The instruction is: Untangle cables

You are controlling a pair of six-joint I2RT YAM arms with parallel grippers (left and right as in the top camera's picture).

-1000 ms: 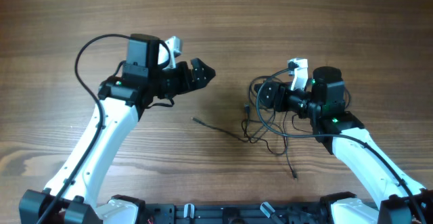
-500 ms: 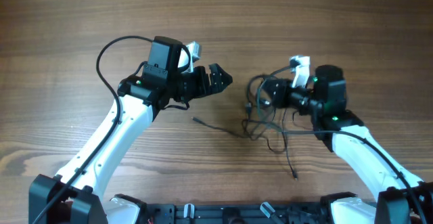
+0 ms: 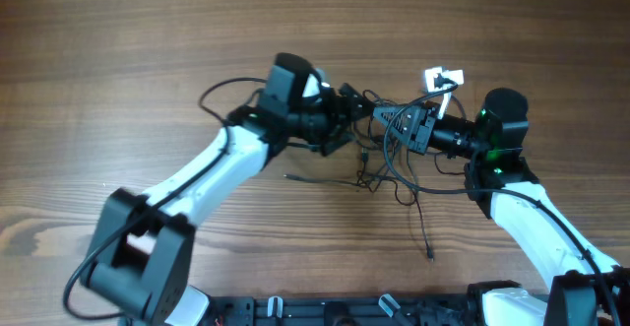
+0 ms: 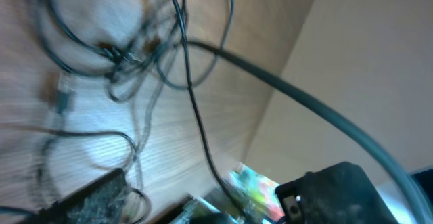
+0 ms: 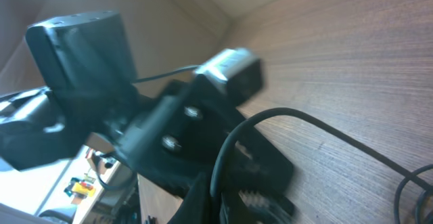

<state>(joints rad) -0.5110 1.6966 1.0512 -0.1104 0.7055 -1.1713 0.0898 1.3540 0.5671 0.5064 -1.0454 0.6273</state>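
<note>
The cables [image 3: 373, 179], thin black cords with small plug ends, are seen tangled on the wood-grain desk [image 3: 138, 50], just below two tools that nearly meet tip to tip. The right tool [image 3: 385, 119] is pressed together on a raised loop. The left tool [image 3: 355, 110] is spread. The cords cannot be counted in the knot; two loose ends trail out.
</note>
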